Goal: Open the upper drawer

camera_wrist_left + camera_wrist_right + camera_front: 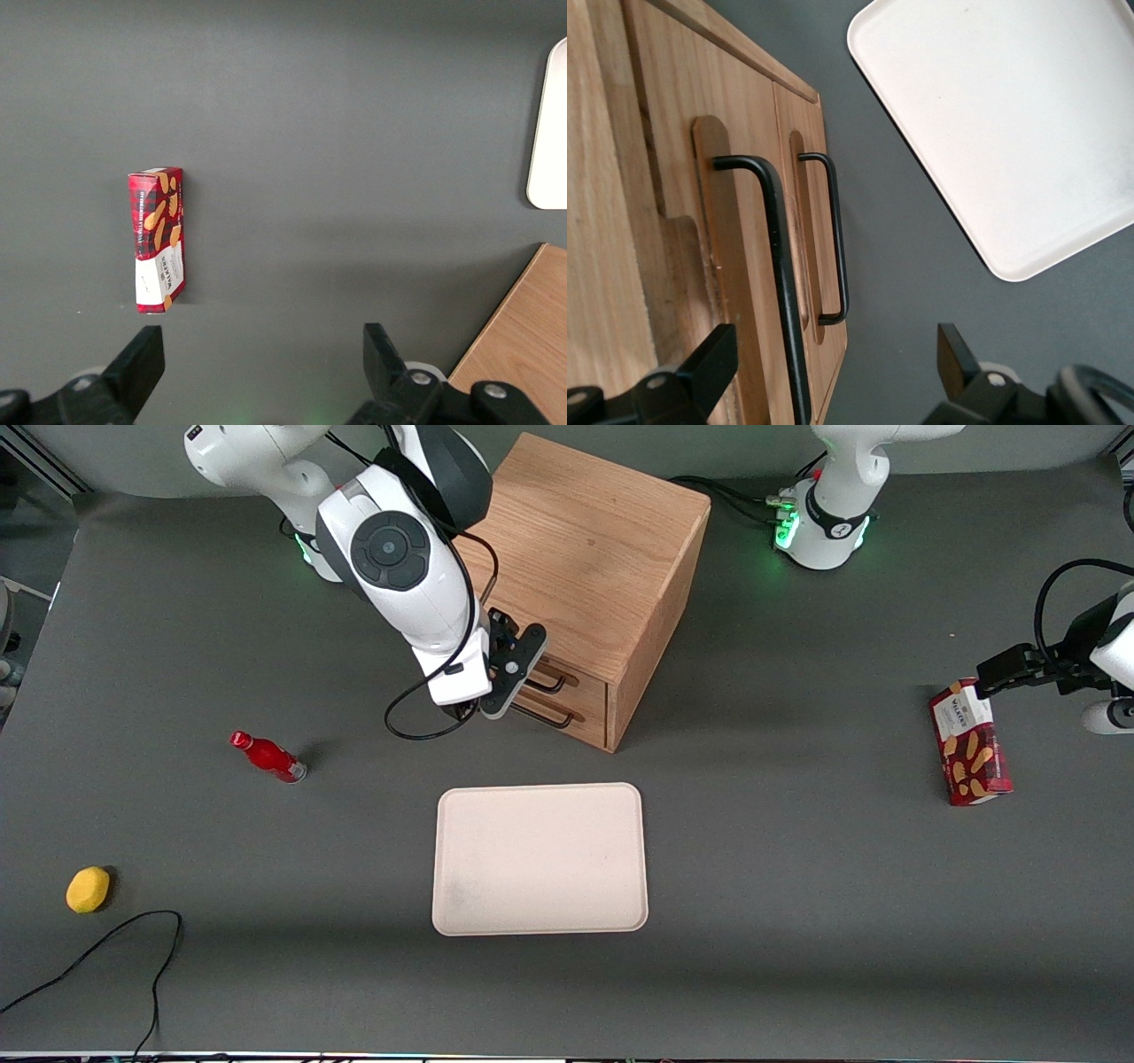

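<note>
The light oak cabinet (594, 558) stands at the back of the table, its two drawers facing the front camera at an angle. The upper drawer (580, 679) looks pushed in; its thin black handle (551, 682) (780, 266) sits above the lower drawer's handle (547, 717) (835, 239). My right gripper (518, 677) (833, 363) is directly in front of the drawers, well above the upper handle. It is open, and in the right wrist view the upper handle's bar appears between the two fingers (713, 363), but lies below them.
A cream tray (540, 859) (1010, 115) lies nearer the front camera than the cabinet. A red bottle (268, 756) and a yellow lemon (89, 889) lie toward the working arm's end of the table. A red biscuit box (970, 744) (159, 239) lies toward the parked arm's end.
</note>
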Available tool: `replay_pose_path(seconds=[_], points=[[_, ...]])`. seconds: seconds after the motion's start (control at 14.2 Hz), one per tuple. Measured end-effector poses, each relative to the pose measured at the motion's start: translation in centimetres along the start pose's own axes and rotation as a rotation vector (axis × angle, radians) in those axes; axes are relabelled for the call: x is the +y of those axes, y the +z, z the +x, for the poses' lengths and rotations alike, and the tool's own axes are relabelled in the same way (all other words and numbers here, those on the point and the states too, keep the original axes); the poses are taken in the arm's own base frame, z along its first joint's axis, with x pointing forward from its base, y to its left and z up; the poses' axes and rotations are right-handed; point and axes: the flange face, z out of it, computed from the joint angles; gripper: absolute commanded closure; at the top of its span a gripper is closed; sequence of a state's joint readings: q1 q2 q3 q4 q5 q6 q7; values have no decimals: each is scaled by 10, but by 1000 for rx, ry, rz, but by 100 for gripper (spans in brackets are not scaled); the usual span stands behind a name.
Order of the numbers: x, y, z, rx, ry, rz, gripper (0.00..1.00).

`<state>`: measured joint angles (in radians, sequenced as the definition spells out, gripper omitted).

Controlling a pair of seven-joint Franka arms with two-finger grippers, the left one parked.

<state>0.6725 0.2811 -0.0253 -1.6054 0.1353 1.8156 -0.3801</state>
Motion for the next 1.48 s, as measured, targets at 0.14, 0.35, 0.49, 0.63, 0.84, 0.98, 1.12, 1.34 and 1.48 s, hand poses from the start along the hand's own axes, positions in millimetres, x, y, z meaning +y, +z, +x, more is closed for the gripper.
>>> replay_pose_path(seconds=[0.14,0.35,0.49,0.63,0.84,0.98,1.12,1.34,1.48], points=[[-3,7,2,10,-4,-3,0],[0,23,0,13,0,-5,0],[2,25,0,17,3,-8,0],[3,25,0,19,4,-8,0],[4,26,0,20,7,-9,0],[6,26,1,27,9,-12,0],[8,27,1,37,11,-16,0],[14,33,1,39,13,-18,0],[13,33,1,41,12,-19,0]])
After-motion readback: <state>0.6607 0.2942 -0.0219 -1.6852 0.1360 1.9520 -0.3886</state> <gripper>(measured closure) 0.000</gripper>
